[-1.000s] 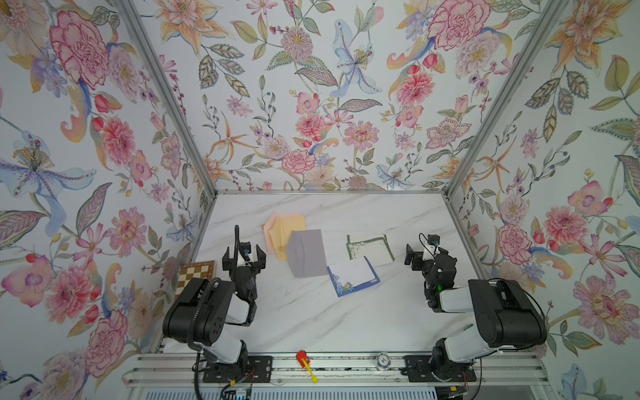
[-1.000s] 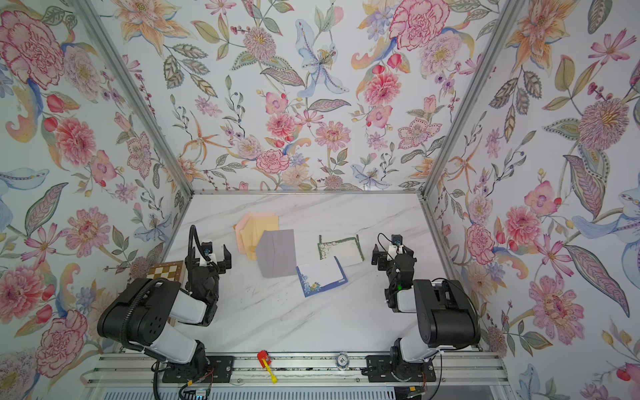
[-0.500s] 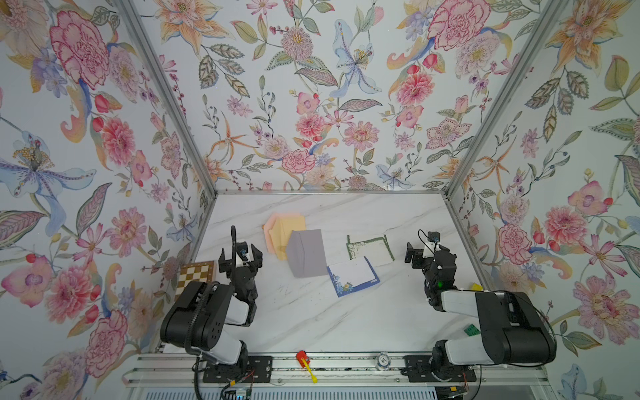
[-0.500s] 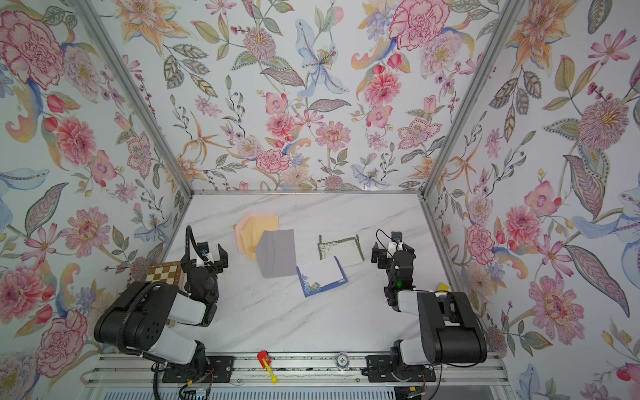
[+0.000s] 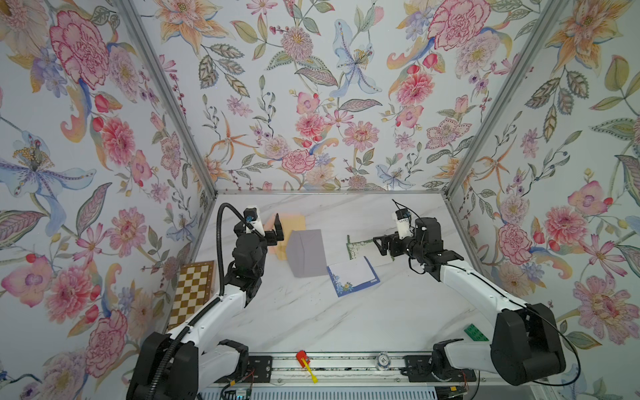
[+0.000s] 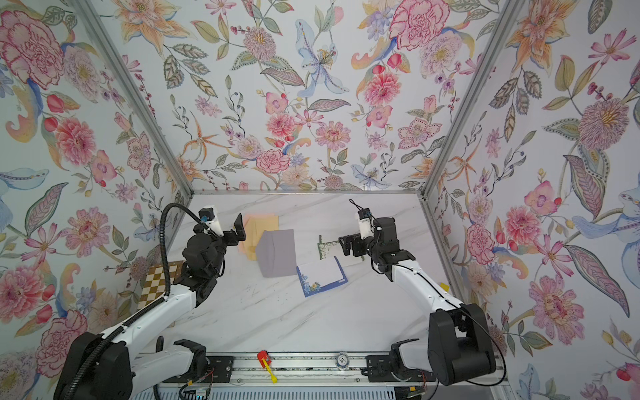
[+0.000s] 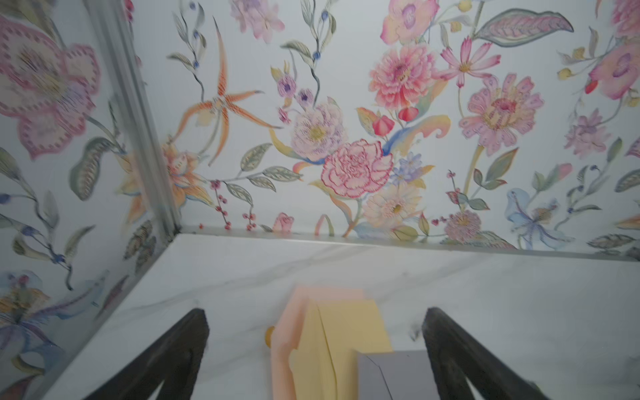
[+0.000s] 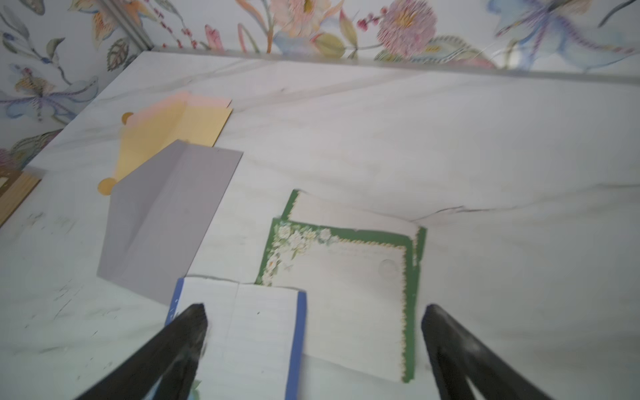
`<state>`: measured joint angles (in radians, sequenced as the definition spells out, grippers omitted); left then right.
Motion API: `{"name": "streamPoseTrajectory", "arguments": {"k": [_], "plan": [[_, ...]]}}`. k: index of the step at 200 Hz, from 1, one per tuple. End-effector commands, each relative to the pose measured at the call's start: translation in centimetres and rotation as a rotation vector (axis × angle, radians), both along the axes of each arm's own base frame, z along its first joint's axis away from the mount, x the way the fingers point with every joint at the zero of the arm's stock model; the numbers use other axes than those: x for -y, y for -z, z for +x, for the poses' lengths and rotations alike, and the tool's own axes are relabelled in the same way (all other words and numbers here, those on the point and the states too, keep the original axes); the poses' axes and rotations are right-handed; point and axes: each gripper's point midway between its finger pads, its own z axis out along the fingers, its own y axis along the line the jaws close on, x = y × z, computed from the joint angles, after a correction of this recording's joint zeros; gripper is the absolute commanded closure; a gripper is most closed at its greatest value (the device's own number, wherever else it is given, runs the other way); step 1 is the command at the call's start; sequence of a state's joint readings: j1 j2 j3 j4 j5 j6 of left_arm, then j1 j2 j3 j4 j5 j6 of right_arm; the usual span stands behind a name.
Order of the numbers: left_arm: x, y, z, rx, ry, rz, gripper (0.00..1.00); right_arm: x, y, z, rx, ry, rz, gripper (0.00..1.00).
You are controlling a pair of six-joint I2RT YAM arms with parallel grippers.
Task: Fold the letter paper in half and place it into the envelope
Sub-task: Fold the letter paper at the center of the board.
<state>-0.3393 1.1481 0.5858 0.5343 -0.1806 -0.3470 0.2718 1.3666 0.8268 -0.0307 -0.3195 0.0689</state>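
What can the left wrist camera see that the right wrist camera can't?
Only the left wrist view shows the left gripper, open. Only the right wrist view shows the right gripper, open, the blue-bordered paper, the green-bordered paper and a chessboard corner. Both show the yellow envelope, pink paper, grey envelope and marble table.

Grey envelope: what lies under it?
One end of the yellow envelope, which lies on a pink envelope, runs under the grey envelope. How far beneath is hidden.

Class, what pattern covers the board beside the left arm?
Board: brown-and-cream checks; clearest in a top view.
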Motion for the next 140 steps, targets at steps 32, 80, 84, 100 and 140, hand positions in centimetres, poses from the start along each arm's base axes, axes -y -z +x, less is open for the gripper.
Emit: {"name": "streamPoseTrajectory", "arguments": {"k": [32, 80, 84, 100, 140], "plan": [[7.9, 6.8, -2.9, -0.299, 0.235, -0.251, 0.00, -3.5, 5.2, -2.9, -0.323, -0.122, 0.044, 0.16], [13.2, 9.1, -2.7, -0.411, 0.384, -0.286, 0.00, -4.6, 8.2, -3.2, -0.394, -0.122, 0.014, 0.29], [13.7, 9.3, -2.7, -0.416, 0.394, -0.287, 0.00, -4.6, 8.5, -3.3, -0.401, -0.122, 0.010, 0.29], [15.2, 10.2, -2.8, -0.448, 0.426, -0.289, 0.00, -5.0, 9.2, -3.7, -0.422, -0.128, 0.006, 0.32], [17.0, 12.3, -3.2, -0.507, 0.446, -0.323, 0.00, -5.3, 9.6, -4.3, -0.436, -0.139, 0.000, 0.44]]}}
